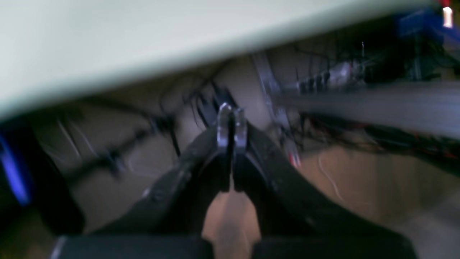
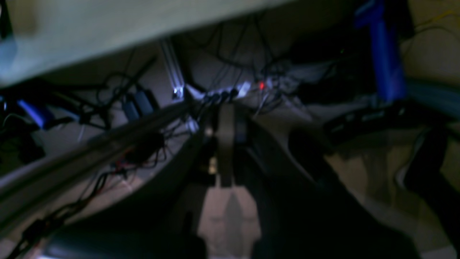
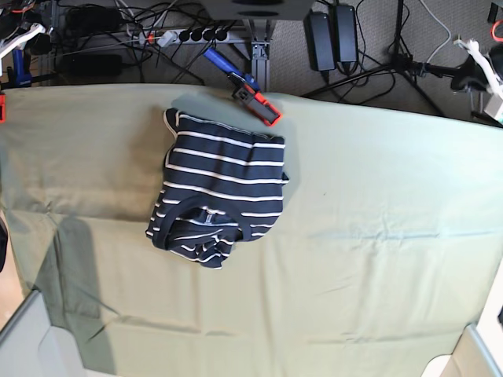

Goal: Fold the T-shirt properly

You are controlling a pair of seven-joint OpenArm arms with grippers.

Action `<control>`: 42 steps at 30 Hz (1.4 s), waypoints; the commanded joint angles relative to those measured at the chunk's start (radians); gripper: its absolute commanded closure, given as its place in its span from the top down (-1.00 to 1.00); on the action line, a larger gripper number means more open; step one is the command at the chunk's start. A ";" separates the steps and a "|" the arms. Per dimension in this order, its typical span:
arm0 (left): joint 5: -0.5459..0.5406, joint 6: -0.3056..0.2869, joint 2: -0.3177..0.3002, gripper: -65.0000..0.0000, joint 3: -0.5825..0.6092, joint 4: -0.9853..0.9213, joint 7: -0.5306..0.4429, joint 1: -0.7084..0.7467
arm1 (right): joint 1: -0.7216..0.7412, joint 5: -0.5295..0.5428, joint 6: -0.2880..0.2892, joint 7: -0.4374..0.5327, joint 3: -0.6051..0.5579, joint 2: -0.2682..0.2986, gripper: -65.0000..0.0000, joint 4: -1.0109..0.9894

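The T-shirt, dark navy with thin white stripes, lies folded into a compact bundle left of centre on the olive-green cloth, with its neck opening toward the near side. Both grippers show partly in the base view. In the left wrist view my left gripper is shut with nothing in it, hanging off the table over the floor. My right gripper appears dark and blurred in the right wrist view, also shut and empty, beyond the table's edge.
A blue and red clamp lies at the cloth's far edge just behind the shirt. Cables, a power strip and power bricks crowd the floor beyond. The pale table edge fills the top of both wrist views.
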 commanded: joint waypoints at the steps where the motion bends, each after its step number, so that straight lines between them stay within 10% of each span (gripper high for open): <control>1: -0.005 -0.005 -0.003 -1.00 -0.009 0.010 -0.013 0.036 | -0.035 0.008 0.068 -0.004 0.010 0.002 -1.00 0.011; 12: 0.171 0.021 0.002 -1.00 0.097 -0.214 -0.076 0.144 | -0.123 0.009 0.063 -0.090 -0.008 -0.028 -1.00 -0.175; 25: 0.584 0.249 0.008 -1.00 0.772 -0.910 -0.116 -0.317 | -0.019 -0.336 -0.024 -0.060 -0.419 0.022 -1.00 -0.725; 42: 0.608 0.323 0.393 -1.00 1.166 -1.583 -0.129 -0.859 | 0.560 -0.463 -0.096 -0.011 -0.793 0.043 -1.00 -1.439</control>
